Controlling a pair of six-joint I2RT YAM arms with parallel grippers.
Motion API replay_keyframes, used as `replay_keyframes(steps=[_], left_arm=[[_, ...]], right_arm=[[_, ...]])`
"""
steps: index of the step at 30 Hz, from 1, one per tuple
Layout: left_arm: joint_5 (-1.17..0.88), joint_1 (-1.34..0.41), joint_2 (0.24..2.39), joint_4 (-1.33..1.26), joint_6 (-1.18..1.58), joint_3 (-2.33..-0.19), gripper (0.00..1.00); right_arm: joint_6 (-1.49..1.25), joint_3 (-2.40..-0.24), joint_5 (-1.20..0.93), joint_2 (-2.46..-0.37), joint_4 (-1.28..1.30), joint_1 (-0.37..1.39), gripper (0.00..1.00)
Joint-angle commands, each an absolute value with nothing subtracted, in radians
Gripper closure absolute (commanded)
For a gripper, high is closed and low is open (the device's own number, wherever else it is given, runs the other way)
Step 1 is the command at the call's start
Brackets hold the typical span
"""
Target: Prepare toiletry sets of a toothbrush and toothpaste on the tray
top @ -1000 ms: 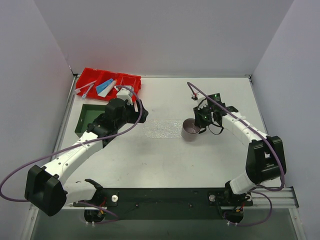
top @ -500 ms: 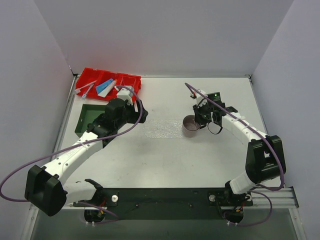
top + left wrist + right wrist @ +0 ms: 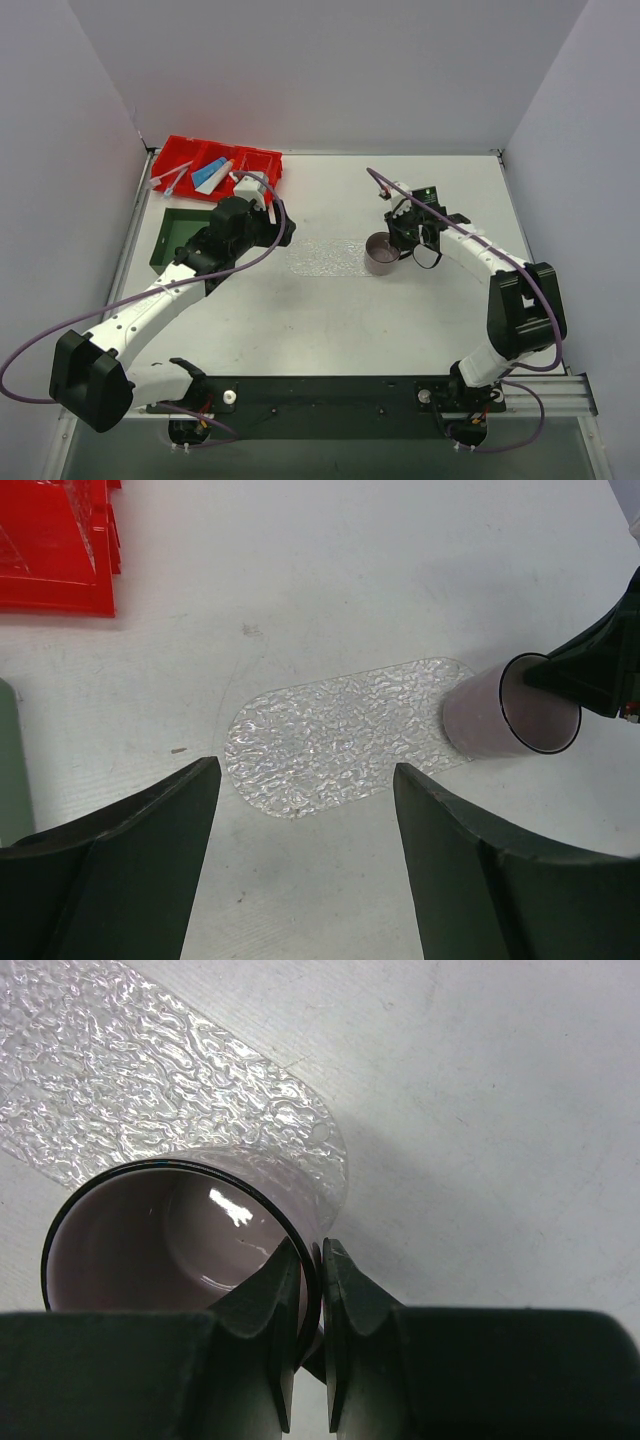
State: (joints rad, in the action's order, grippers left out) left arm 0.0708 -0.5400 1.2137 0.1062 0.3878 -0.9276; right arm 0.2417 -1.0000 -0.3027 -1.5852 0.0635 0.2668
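Observation:
The clear bumpy tray (image 3: 322,258) (image 3: 330,730) (image 3: 120,1070) lies flat at mid-table. A mauve cup (image 3: 381,256) (image 3: 480,715) (image 3: 170,1230) stands upright at the tray's right end. My right gripper (image 3: 402,240) (image 3: 314,1250) is shut on the cup's rim, one finger inside and one outside. My left gripper (image 3: 283,232) (image 3: 305,770) hangs open just left of the tray with nothing between its fingers. In the red bin (image 3: 262,160) lie a blue toothpaste (image 3: 207,178), a white toothpaste (image 3: 224,168) and pale toothbrush sticks (image 3: 166,180).
A dark green square tray (image 3: 172,238) (image 3: 8,760) sits in front of the red bin (image 3: 50,550), beside my left arm. White walls close in the table on three sides. The arm bases and a black rail run along the near edge.
My right gripper has carried the cup slightly toward the back and turned a little at the wrist. The left arm has stayed put.

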Motion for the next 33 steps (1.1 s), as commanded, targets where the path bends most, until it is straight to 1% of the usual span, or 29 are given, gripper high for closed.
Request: replay_keyframes(steps=[1, 25, 33], left_arm=[[0.077, -0.534, 1.196, 0.064, 0.379, -0.925, 0.20], [0.064, -0.534, 1.200, 0.063, 0.382, -0.923, 0.20], [0.064, -0.532, 1.198, 0.063, 0.379, -0.923, 0.20]], right_arm=[[0.253, -1.009, -0.319, -1.577, 0.008, 0.262, 1.00], [0.267, -1.020, -0.290, -1.614, -0.029, 0.276, 1.00], [0.256, -1.037, -0.275, -1.631, -0.012, 0.279, 0.93]])
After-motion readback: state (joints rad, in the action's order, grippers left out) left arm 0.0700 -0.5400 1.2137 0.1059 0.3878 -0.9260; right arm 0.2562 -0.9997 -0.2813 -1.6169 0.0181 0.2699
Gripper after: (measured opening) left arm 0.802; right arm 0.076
